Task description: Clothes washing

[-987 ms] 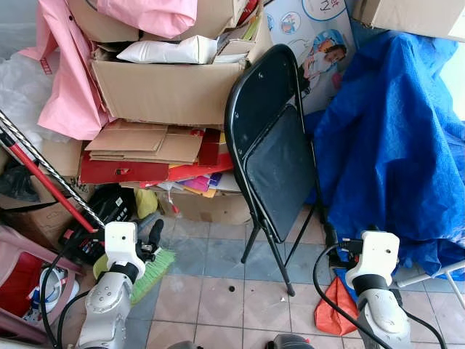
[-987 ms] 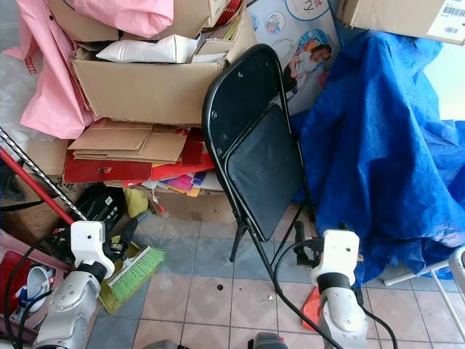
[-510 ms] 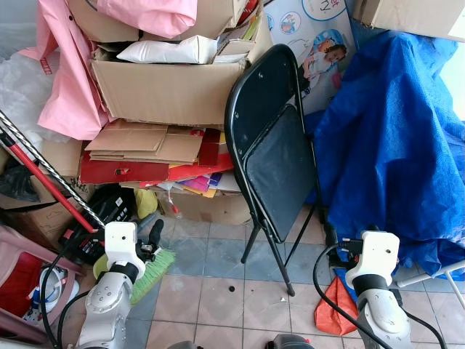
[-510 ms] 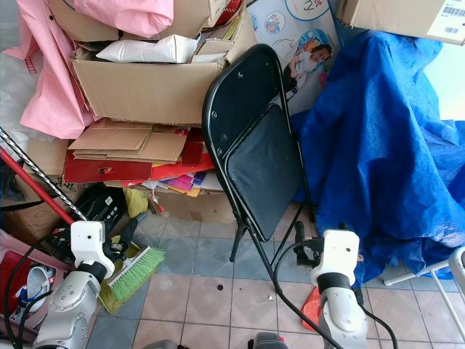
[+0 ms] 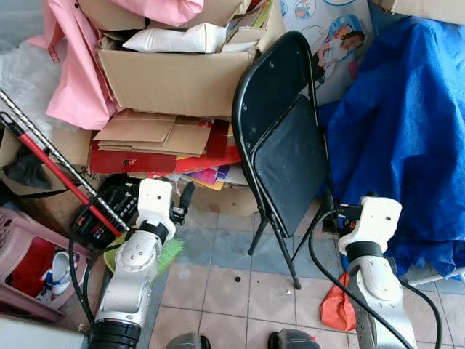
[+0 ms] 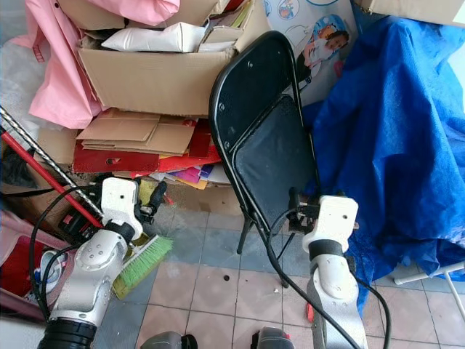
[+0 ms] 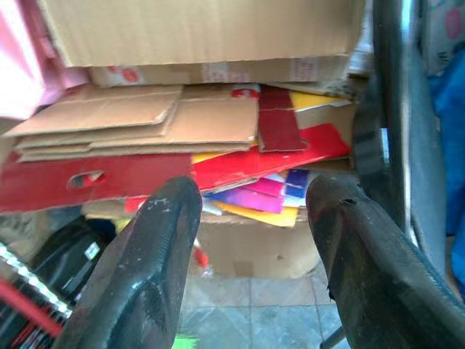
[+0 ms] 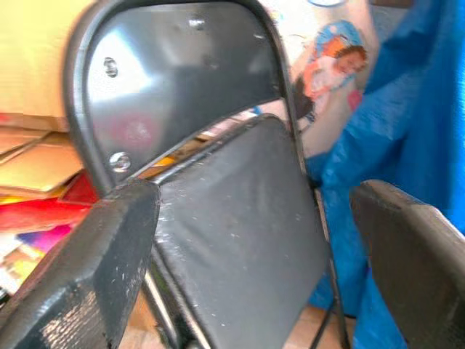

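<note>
A pink garment (image 5: 73, 69) hangs over the cardboard pile at the far left, and another pink cloth (image 5: 171, 7) lies on top of the boxes. My left gripper (image 7: 251, 211) is open and empty, held low in front of the flattened cardboard and coloured sheets (image 7: 218, 153). Its black fingers (image 5: 187, 198) point at the foot of the pile. My right gripper (image 8: 254, 196) is open and empty too, facing the folded black chair (image 5: 283, 138) from close by. A pink stool (image 5: 25, 243) stands on the floor at the lower left.
A big cardboard box (image 5: 174, 80) tops the stack behind the chair. Blue tarp (image 5: 407, 123) covers the right side. A red-handled pole (image 5: 54, 171) leans at the left, a green-bristled brush (image 5: 171, 253) lies under my left arm, and an orange bag (image 5: 338, 302) sits on the tiles.
Both arms have lifted and reached forward toward the pile and the chair. The camera has shifted slightly, so the whole scene sits a little higher in view.
</note>
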Motion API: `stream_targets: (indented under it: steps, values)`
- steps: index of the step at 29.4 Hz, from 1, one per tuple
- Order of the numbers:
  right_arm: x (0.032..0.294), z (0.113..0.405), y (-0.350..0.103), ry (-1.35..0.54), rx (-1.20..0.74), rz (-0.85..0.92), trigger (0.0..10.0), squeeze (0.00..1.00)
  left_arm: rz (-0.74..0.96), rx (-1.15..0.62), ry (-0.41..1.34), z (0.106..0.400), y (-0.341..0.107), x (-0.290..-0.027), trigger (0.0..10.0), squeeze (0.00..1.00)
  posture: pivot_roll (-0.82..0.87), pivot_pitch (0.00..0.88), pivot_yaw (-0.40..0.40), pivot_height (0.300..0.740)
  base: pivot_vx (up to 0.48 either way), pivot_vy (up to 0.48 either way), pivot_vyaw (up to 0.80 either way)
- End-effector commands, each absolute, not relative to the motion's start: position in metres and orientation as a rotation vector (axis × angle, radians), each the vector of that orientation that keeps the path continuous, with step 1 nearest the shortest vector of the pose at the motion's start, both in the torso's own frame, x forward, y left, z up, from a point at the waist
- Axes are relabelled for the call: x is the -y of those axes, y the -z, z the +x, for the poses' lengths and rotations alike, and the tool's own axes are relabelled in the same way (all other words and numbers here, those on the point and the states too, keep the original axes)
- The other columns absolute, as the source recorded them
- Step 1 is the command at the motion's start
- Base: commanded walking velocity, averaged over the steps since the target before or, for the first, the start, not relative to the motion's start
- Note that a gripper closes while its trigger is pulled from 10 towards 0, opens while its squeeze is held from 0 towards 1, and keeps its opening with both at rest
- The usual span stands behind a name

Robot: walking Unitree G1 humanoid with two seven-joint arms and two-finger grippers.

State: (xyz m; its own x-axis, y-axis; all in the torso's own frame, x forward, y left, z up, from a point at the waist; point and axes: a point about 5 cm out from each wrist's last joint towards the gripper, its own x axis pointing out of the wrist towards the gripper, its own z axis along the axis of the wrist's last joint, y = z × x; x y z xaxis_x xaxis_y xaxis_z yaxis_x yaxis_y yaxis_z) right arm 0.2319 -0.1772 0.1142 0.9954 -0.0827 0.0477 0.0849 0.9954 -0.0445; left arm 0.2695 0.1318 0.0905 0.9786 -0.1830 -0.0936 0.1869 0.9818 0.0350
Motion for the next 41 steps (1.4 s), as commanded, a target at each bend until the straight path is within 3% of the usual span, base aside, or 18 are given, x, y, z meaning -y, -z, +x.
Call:
stream_targets:
  steps: [1, 7, 16, 26, 36, 41]
  values:
    - [0.181, 0.221, -0.110, 0.079, 0.006, -0.071, 10.0, 0.00, 0.056, -0.086, 0.088, 0.264, -0.096, -0.143, 10.0, 0.00, -0.12, 0.057, 0.085, 0.740, 0.000, 0.000, 0.80]
    - [0.194, 0.204, -0.104, 0.063, -0.028, -0.142, 10.0, 0.00, 0.050, -0.137, 0.121, 0.260, -0.084, -0.150, 10.0, 0.00, -0.14, 0.066, 0.080, 0.740, 0.000, 0.000, 0.80]
    - [0.185, 0.224, -0.118, 0.052, 0.026, -0.141, 10.0, 0.00, -0.023, -0.170, 0.112, 0.265, -0.091, -0.140, 10.0, 0.00, -0.13, 0.079, 0.071, 0.740, 0.000, 0.000, 0.80]
    - [0.164, 0.239, -0.124, -0.041, 0.066, -0.136, 10.0, 0.00, 0.061, -0.141, 0.090, 0.259, -0.096, -0.145, 10.0, 0.00, -0.10, 0.087, 0.061, 0.740, 0.000, 0.000, 0.80]
    - [0.168, 0.249, -0.130, -0.037, 0.090, -0.151, 10.0, 0.00, -0.029, -0.156, 0.139, 0.255, -0.099, -0.141, 10.0, 0.00, -0.09, 0.092, 0.058, 0.740, 0.000, 0.000, 0.80]
    - [0.167, 0.249, -0.130, -0.034, 0.092, -0.148, 10.0, 0.00, 0.035, -0.144, 0.112, 0.253, -0.099, -0.143, 10.0, 0.00, -0.09, 0.097, 0.060, 0.740, 0.000, 0.000, 0.80]
